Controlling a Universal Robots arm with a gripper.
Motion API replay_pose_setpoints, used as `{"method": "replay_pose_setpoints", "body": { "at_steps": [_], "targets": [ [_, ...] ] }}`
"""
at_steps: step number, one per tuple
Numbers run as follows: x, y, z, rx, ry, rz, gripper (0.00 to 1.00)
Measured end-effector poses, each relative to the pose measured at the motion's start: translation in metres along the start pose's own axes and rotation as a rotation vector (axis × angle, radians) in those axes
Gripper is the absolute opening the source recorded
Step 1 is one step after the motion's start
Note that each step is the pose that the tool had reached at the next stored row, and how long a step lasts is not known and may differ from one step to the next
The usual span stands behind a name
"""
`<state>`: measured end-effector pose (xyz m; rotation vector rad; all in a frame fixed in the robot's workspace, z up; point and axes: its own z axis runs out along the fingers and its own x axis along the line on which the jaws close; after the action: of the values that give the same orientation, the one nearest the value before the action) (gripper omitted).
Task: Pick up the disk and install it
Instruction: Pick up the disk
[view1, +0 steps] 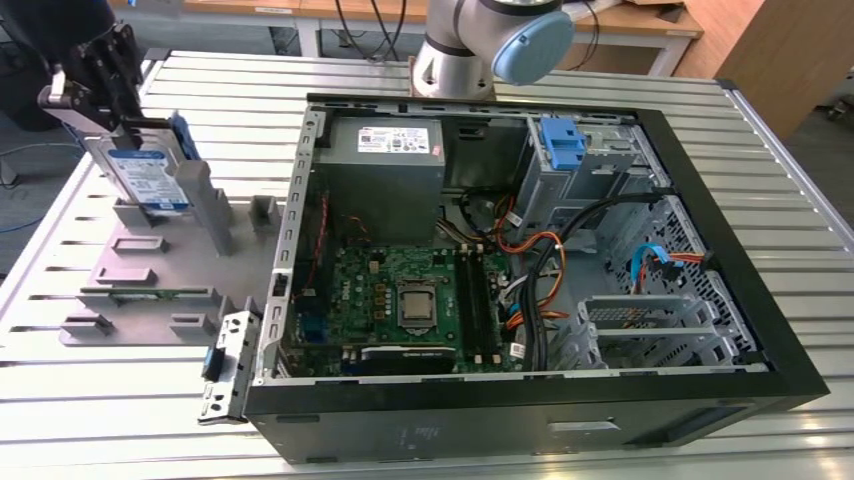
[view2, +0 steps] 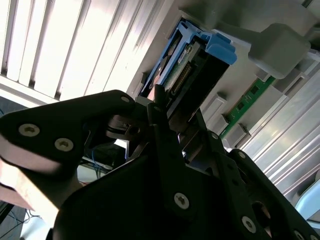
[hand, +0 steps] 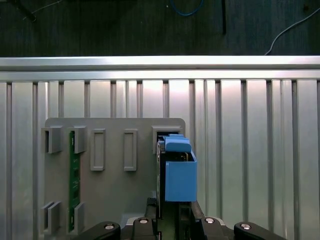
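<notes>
Exterior view, jaws gripping disk (view1: 144, 172), its top end hidden

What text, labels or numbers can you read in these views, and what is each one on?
Nothing is legible; print shows in three places.
White-and-blue label on the disk: print too small to read.
White sticker on the grey power-supply box: lines of print, blurred, unreadable.
Chips on the green motherboard: any markings too small to tell.
</notes>
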<state>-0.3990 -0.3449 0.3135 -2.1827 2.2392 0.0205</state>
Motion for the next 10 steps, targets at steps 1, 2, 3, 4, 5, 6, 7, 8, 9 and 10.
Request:
{"method": "replay_pose_setpoints", "body": {
  "at_steps": [1, 2, 3, 4, 5, 6, 7, 8, 9, 10],
  "targets": [
    [0.0000, 0.0000, -0.0007, 0.0000, 0.0000, 0.000, 0.35],
    [0.0000, 0.0000, -0.0015, 0.0000, 0.0000, 0.000, 0.35],
    [-0.0001, 0.0000, -0.0022, 0.0000, 0.0000, 0.000, 0.35],
    [-0.0001, 0.0000, -0.0029, 0.0000, 0.0000, 0.000, 0.35],
    [-0.0001, 0.0000, -0.0037, 0.0001, -0.0001, 0.000, 0.35],
    [-0.0001, 0.0000, -0.0046, 0.0001, -0.0001, 0.000, 0.35],
    [-0.0001, 0.0000, -0.0054, 0.0001, -0.0001, 0.000, 0.35],
    [-0.0002, 0.0000, -0.0065, 0.0000, 0.0000, 0.000, 0.35],
    [-0.0002, 0.0000, -0.0077, 0.0000, 0.0000, 0.000, 0.35],
    [-0.0002, 0.0000, -0.0089, 0.0000, 0.0000, 0.000, 0.35]
  ]
}}
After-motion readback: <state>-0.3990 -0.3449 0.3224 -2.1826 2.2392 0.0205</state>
